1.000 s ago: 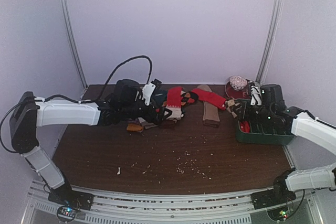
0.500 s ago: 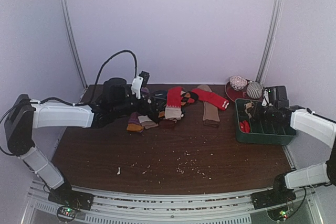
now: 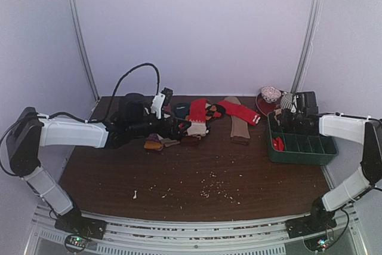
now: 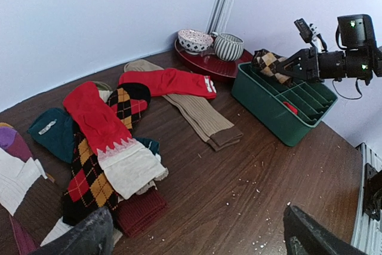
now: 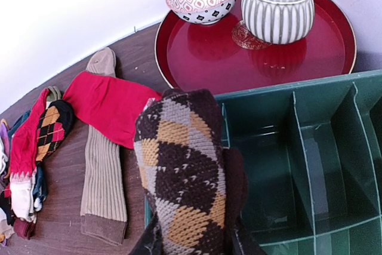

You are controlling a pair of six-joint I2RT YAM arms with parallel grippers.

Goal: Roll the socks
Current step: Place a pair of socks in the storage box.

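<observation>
Our right tool [image 5: 194, 244] grips the brown argyle sock [image 5: 182, 189], rolled up, over a corner of the green divided bin [image 5: 280, 89]. Our left tool [image 4: 197, 242] gapes wide above the sock pile [image 4: 101, 147]. The red sock [image 4: 170, 82] lies flat on the desk [image 4: 239, 189].

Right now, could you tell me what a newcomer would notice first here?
The right gripper holds a rolled brown-and-tan argyle knit sock at the far corner of the green plastic divided bin. A bright heap of loose cloth socks sprawls left of centre, and a round red tray with two ceramic bowls sits behind the bin.
</observation>
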